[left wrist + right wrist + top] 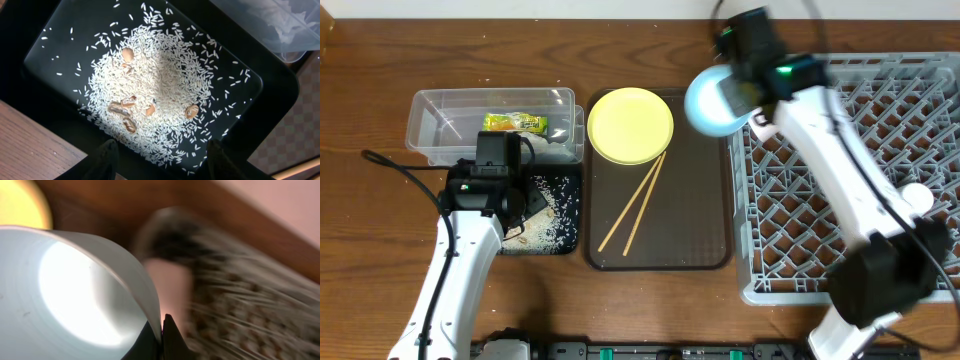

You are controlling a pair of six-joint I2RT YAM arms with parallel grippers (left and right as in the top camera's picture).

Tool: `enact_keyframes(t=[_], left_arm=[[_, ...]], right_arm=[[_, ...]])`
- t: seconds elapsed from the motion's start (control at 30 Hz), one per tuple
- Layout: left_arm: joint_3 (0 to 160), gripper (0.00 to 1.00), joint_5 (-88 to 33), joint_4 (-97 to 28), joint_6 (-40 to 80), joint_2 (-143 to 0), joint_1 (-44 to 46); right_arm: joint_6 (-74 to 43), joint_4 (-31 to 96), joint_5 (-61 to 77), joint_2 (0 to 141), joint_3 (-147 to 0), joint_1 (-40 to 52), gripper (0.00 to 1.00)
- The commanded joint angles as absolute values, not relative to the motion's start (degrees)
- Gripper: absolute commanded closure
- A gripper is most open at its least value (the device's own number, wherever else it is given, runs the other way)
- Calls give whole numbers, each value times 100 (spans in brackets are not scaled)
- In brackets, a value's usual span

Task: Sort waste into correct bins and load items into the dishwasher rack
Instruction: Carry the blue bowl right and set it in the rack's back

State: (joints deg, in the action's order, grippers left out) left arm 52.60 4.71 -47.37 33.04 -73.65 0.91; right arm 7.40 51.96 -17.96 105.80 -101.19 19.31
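Note:
My right gripper (161,332) is shut on the rim of the light blue bowl (713,100), holding it in the air at the grey dishwasher rack's (930,70) left edge; the bowl fills the lower left of the right wrist view (75,290). My left gripper (161,160) is open above the black tray (30,30) holding rice grains (165,70) and a few brown bits. The green-and-yellow wrapper (516,123) lies in the clear tub (425,120). The yellow plate (630,124) and chopsticks (636,205) lie on the brown serving tray (700,220). A small white cup (916,198) sits in the rack.
The right arm (840,150) stretches over the rack. The black tray (570,200) sits in front of the clear tub, with the left arm over it. A black cable (395,165) runs over the table at the left.

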Motion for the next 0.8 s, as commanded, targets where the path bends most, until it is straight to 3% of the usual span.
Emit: enact_keyframes(t=[0.0,0.17,0.3,0.77], left_arm=[[5273,40,561,-4751,3330,-7336,67],[5273,41,561,-4751,3330,-7336,67],[5273,41,561,-4751,3330,-7336,67],[5273,40,558,-4753,3330,-7336,67]], right_arm=[[14,5157,-3135,10237,-10158,1671,99],[-928,5343,-5288,10169,-10151,1284,99],[-1273,5527,-6110,10261,-10145,987,99],[-1811,5618,-6414,11179,-10145,617,99]])
